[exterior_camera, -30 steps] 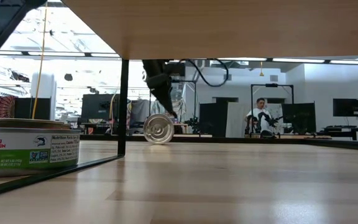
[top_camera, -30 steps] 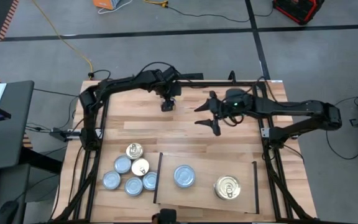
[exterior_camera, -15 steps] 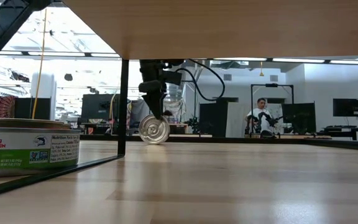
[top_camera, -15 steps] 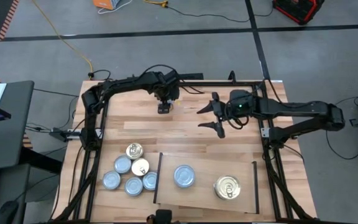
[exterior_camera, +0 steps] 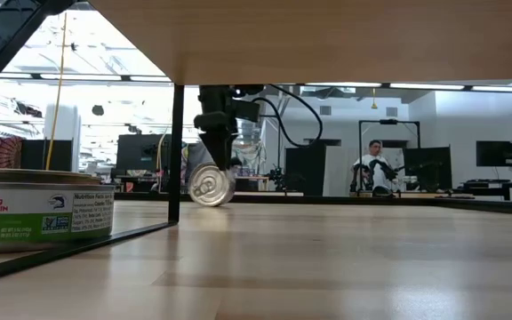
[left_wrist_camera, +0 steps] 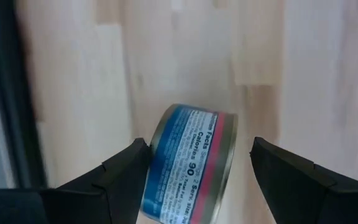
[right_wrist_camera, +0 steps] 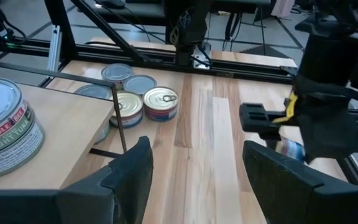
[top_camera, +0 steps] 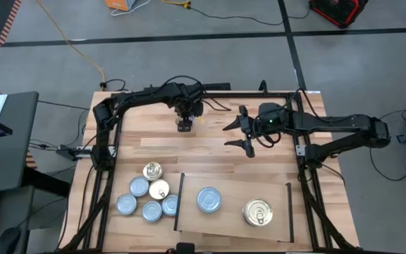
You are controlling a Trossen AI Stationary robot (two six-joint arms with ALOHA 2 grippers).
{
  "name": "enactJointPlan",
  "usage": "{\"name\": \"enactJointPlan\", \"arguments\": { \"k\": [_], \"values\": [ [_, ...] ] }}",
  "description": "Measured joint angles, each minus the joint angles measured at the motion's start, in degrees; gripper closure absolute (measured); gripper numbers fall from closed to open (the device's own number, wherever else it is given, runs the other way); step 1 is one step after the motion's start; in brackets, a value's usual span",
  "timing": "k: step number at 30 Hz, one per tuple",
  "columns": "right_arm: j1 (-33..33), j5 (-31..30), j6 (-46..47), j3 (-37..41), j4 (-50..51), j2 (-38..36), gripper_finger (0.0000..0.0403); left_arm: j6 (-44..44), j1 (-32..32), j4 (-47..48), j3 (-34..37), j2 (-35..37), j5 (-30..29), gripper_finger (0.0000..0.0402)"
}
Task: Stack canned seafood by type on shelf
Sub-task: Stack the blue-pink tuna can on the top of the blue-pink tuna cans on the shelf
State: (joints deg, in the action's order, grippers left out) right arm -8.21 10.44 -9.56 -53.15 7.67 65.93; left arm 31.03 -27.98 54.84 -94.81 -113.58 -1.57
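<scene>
High view: the left tool (top_camera: 184, 125) hangs over the far edge of the plank-striped wooden desk (top_camera: 210, 159), left of centre, open over a small round metal tin (top_camera: 184, 128) on its edge. The right tool (top_camera: 237, 131) waits near the far right of the desk, fingers spread and empty. Six more flat tins (top_camera: 147, 195), gold-lidded and silvery-blue, cluster at the near left edge. On the pale wooden shelf board with black end strips (top_camera: 232, 225), near the desk's near edge, sit a silvery-blue-lidded tin (top_camera: 208, 200) and a gold pull-tab tin (top_camera: 258, 212), well apart.

Low view: the tin (exterior_camera: 210, 186) stands tilted on its edge with its pull-tab lid facing this way, its lower rim on the desk.

Left wrist view: the tin's blue and red paper label (left_wrist_camera: 191, 163) sits between the two dark fingers (left_wrist_camera: 114, 176), which are not closed on the flat faces.

Right wrist view: the spread fingers (right_wrist_camera: 129, 168) frame the desk; the left arm's tool (right_wrist_camera: 191, 55) shows close by at the right.

Handling, as I judge it: the tin is rigid, dense for its size and smooth-sided (likely slippery at the rims). A grip across the flat lid and base should hold steadier than one across the curved wall, and it would need turning flat before stacking.
</scene>
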Motion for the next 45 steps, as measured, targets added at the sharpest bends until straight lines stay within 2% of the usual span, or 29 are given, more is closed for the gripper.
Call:
{"name": "enactJointPlan", "arguments": {
  "k": [19,29,32,39,42,45],
  "values": [
    [0.0,0.0,0.02,0.0,0.49,0.0,0.0127,-1.77,1.16,10.74,-0.12,0.0,-0.26,0.0132],
    [0.03,0.02,0.04,0.02,0.54,0.0,0.0127,4.78,3.84,16.49,1.79,-0.02,-1.04,0.0132],
    [0.39,0.02,0.04,0.02,0.75,0.0,0.0127,4.63,4.86,16.04,3.76,0.07,-3.66,0.0132],
    [1.16,0.03,-0.02,0.02,0.65,0.0,0.0127,5.19,7.83,16.27,7.6,0.02,-14.57,0.0134],
    [1.11,0.02,0.02,0.02,0.62,0.0,0.0127,4.84,8.89,16.43,8.05,0.02,-17.85,0.0155],
    [1.11,0.02,0.04,0.02,0.64,0.0,0.0127,4.22,9.69,16.63,7.99,0.02,-18.71,0.0199]
  ]
}}
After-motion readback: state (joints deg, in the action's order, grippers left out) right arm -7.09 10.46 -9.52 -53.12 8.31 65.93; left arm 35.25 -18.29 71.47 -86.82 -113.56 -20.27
